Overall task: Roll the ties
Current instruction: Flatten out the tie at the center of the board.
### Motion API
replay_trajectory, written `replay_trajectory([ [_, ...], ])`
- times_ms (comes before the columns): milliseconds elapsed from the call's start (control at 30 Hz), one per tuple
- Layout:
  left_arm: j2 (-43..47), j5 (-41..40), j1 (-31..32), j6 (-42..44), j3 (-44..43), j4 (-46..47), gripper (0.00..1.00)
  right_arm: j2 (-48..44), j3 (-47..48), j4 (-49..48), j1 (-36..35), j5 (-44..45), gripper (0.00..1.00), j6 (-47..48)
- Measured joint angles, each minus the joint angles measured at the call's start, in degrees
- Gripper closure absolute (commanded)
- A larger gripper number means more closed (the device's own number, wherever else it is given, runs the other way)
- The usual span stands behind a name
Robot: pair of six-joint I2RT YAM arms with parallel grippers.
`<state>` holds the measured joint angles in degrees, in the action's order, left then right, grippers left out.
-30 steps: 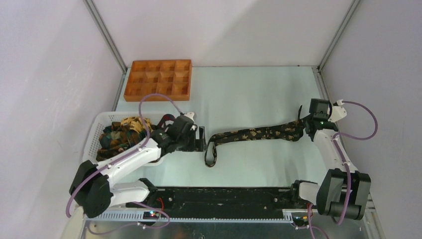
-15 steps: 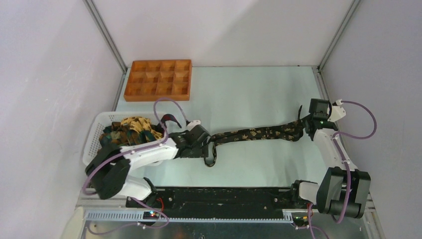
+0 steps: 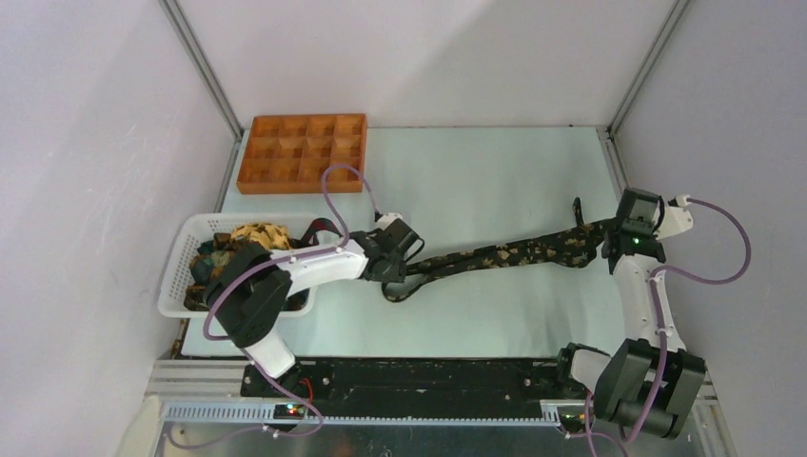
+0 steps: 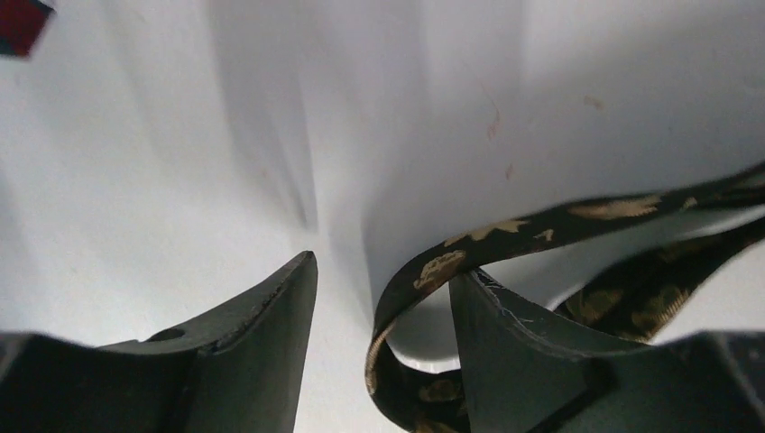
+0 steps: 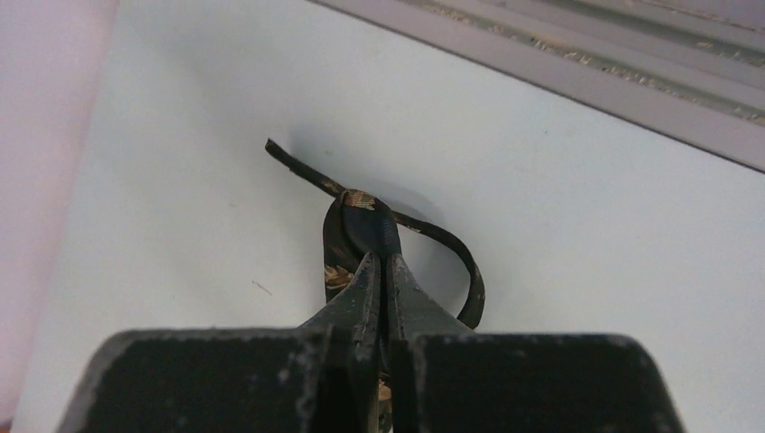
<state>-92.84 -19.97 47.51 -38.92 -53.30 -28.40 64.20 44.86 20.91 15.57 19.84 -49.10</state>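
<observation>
Across the middle of the table (image 3: 495, 314), one tie (image 3: 504, 254) lies stretched from left to right, and its left end curls into a small loop on the surface. At that loop the left gripper (image 4: 383, 271) is released, jaws apart. The band curves round the tip of one finger (image 4: 505, 352) and runs between both pads. At the right end, the right gripper (image 5: 379, 262) is clenched on the fabric, pinching a fold.

A good roll would likely start with the left jaws closing squarely on the loop's end. They would then turn while the right claw feeds slack under light tension, so the coil builds evenly. Further left, a heap of ties (image 3: 249, 234) fills the white basket (image 3: 176, 271). Farthest off sits the orange tray (image 3: 303, 152).
</observation>
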Motion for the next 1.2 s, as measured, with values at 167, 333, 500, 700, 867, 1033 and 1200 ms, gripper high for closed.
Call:
replay_trajectory([
  [167, -4.28, -0.55, -4.61, 3.34, -4.26, -0.33, 0.4, -1.79, 0.02, 0.24, 4.37, -1.09, 1.0, -0.09],
  [333, -7.48, -0.9, -8.7, 6.27, -9.09, -0.98, 0.4, -4.42, 0.83, 1.31, 8.39, -2.14, 1.0, -0.26],
  [500, -9.27, -0.85, -11.89, 8.0, -12.46, -0.63, 0.4, -6.6, 1.64, 1.51, 12.87, -3.61, 1.0, -0.31],
  [700, -11.72, -0.83, -13.53, 8.57, -12.92, -0.15, 0.38, -7.15, 1.95, 2.29, 15.82, -5.7, 1.0, 0.0],
  [867, -13.46, -1.88, -13.4, 9.18, -14.51, -1.01, 0.27, -7.69, 2.03, 3.23, 17.92, -7.02, 1.0, 0.07],
  [1033, -14.14, -5.18, -13.42, 9.49, -17.05, -2.1, 0.25, -8.15, 2.27, 3.54, 18.4, -7.85, 1.0, 0.2],
  [1200, -14.14, -8.5, -13.6, 9.44, -17.44, -2.25, 0.3, -8.15, 2.29, 4.0, 18.4, -8.28, 1.0, 0.57],
])
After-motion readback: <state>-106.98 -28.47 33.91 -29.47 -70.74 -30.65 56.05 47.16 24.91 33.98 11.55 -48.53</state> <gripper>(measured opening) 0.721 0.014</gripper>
